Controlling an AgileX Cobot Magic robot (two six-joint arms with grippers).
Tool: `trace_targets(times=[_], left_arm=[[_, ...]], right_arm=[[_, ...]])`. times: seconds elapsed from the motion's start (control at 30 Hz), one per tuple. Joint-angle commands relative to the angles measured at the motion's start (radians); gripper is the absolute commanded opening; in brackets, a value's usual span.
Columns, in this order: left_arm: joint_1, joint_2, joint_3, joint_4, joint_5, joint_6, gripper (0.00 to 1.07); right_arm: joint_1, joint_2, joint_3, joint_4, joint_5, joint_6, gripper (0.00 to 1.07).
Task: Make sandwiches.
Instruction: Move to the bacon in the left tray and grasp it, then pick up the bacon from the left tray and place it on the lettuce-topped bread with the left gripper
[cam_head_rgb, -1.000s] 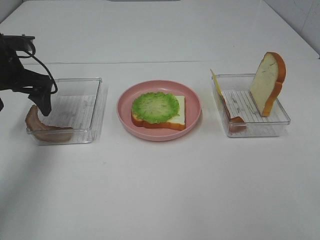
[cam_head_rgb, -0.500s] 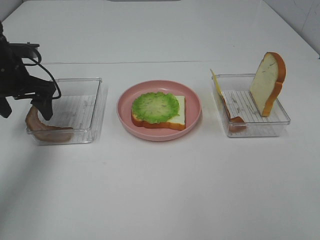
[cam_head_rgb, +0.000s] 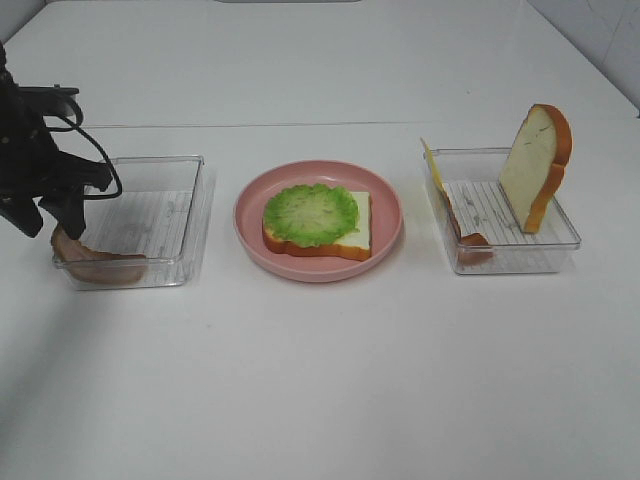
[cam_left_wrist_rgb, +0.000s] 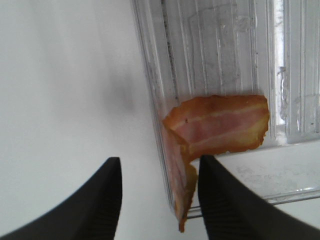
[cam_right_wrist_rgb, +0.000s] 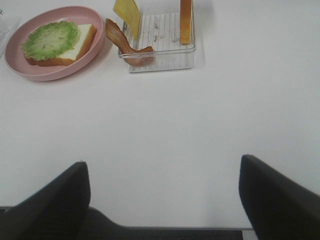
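Note:
On the pink plate (cam_head_rgb: 246, 222) lies a white bread slice (cam_head_rgb: 361, 216) with a green lettuce leaf (cam_head_rgb: 311, 213) on top. A bacon strip (cam_head_rgb: 96, 263) lies in the left clear tray (cam_head_rgb: 188, 215), one end draped over the tray's wall. My left gripper (cam_head_rgb: 47, 216) hangs over that end. In the left wrist view its fingers (cam_left_wrist_rgb: 227, 200) straddle the wall and the hanging bacon (cam_left_wrist_rgb: 220, 124), with a gap still showing on one side. The right tray (cam_head_rgb: 563, 238) holds an upright bread slice (cam_head_rgb: 535, 165), a yellow cheese square (cam_head_rgb: 429, 160) and another bacon strip (cam_head_rgb: 468, 238). My right gripper (cam_right_wrist_rgb: 162, 200) is open over bare table.
White tabletop all around. The two trays flank the plate in one row. In the right wrist view the plate (cam_right_wrist_rgb: 50, 75) and right tray (cam_right_wrist_rgb: 165, 55) lie well ahead of the right gripper. The table's edge runs just under the right fingers.
My left gripper has shifted left and down onto the draped end of the bacon, and its jaws have narrowed. Nothing else has moved.

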Motion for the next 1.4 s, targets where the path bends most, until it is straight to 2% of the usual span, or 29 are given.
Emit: trace_targets(times=[0.03,0.07,0.13,0.23,0.33,0.4,0.5,0.57,0.9,1.17,1.33,1.4], left_arm=[[-0.003,0.004,0.006,-0.017,-0.002,0.007,0.31],[-0.003,0.004,0.006,-0.017,-0.002,0.007,0.31],[-0.003,0.004,0.006,-0.017,-0.002,0.007,0.23],[-0.003,0.004,0.006,-0.024,-0.002,0.019,0.18],[-0.003,0.004,0.006,-0.029,-0.002,0.025,0.16],[-0.003,0.004,0.006,-0.035,-0.002,0.028,0.08],[-0.003,0.004,0.006,-0.035,-0.002,0.028,0.06],[-0.003,0.004,0.006,-0.035,-0.002,0.028,0.00],[-0.003,-0.003,0.006,-0.038,-0.001,0.039,0.00],[-0.020,-0.108,0.006,-0.056,0.003,0.046,0.00],[-0.049,-0.186,-0.023,-0.075,0.017,0.046,0.00],[-0.067,-0.203,-0.083,-0.113,0.070,0.048,0.00]], right_arm=[[-0.001,-0.022,0.004,-0.001,-0.008,-0.008,0.79],[-0.001,-0.022,0.004,-0.001,-0.008,-0.008,0.79],[-0.001,-0.022,0.004,-0.001,-0.008,-0.008,0.79],[-0.001,-0.022,0.004,-0.001,-0.008,-0.008,0.79],[-0.001,-0.022,0.004,-0.001,-0.008,-0.008,0.79],[-0.001,-0.022,0.004,-0.001,-0.008,-0.008,0.79],[-0.001,-0.022,0.004,-0.001,-0.008,-0.008,0.79],[-0.001,-0.022,0.004,-0.001,-0.008,-0.008,0.79],[-0.001,-0.022,0.004,-0.001,-0.008,-0.008,0.79],[-0.001,-0.022,0.004,-0.001,-0.008,-0.008,0.79],[-0.001,-0.022,0.004,-0.001,-0.008,-0.008,0.79],[-0.001,-0.022,0.004,-0.001,-0.008,-0.008,0.79]])
